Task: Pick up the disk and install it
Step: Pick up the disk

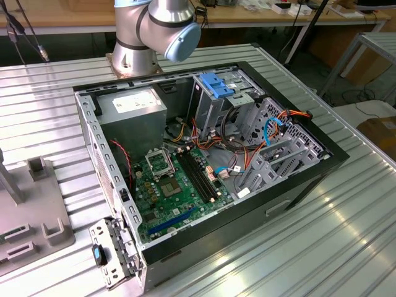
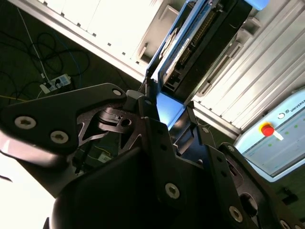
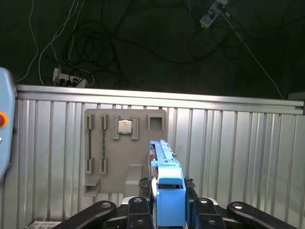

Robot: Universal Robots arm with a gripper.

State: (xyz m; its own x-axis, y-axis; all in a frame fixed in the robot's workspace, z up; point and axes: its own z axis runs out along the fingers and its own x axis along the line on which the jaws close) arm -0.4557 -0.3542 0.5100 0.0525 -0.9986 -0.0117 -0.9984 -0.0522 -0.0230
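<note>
**Disk pinched on edge in the gripper, above table and tray**

Underneath everything, a wide ribbed silver metal table (image 1: 346,235), glossy and grooved. Standing on it in the exterior view, a black steel computer case (image 1: 204,241) with its side off. Inside, a green circuit board (image 1: 173,185) and, deeper in, a perforated grey drive cage (image 1: 213,102) capped with blue plastic. To the exterior view's left, a matte grey moulded fixture tray (image 1: 37,204), flat with raised slots. Behind the case, the base of the grey-and-blue robot arm (image 1: 154,25).

In both wrist views, a black bolted metal gripper (image 3: 167,193), pressed in from both sides on the flat rectangular metal disk with blue plastic rails (image 3: 164,157), pinching it by one end. Held on edge, not flat, with the long axis running straight out from the fingers, in line with the gripper. Already in hand, so nothing to reach for. Carried in the air over table and tray, apparently touching neither. In the second wrist view, the disk (image 2: 205,38) as a dark slab face with a smooth blue rail along one edge. Smallest, a square silver processor chip (image 3: 125,126) seated in the tray.
</note>
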